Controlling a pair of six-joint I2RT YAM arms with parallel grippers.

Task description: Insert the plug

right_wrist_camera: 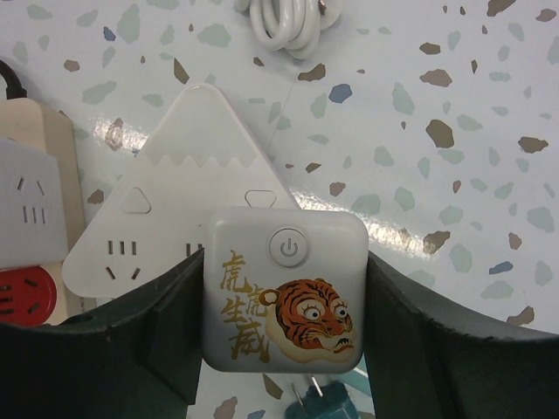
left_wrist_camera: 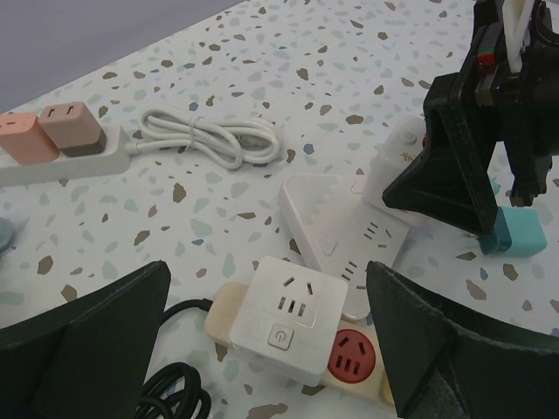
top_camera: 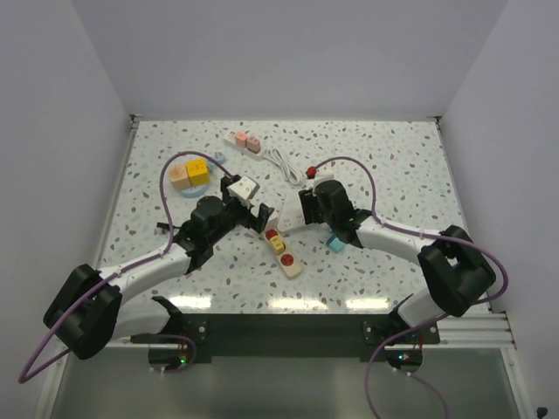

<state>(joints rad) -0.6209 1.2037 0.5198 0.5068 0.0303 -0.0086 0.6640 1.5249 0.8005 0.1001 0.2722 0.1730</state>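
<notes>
In the right wrist view my right gripper is shut on the plug, a white square block with a power button and a tiger picture. The plug sits over the near corner of the white triangular power strip; its prongs are hidden. From above, this gripper stands at the strip. My left gripper hangs open, its fingers on either side of a white cube adapter that stands on a beige strip beside a red socket.
A teal plug lies with prongs up just beside the right gripper. At the back lie a long white strip carrying pink and brown adapters and a coiled white cord. Yellow and pink blocks sit at the left. A black cable runs from the beige strip.
</notes>
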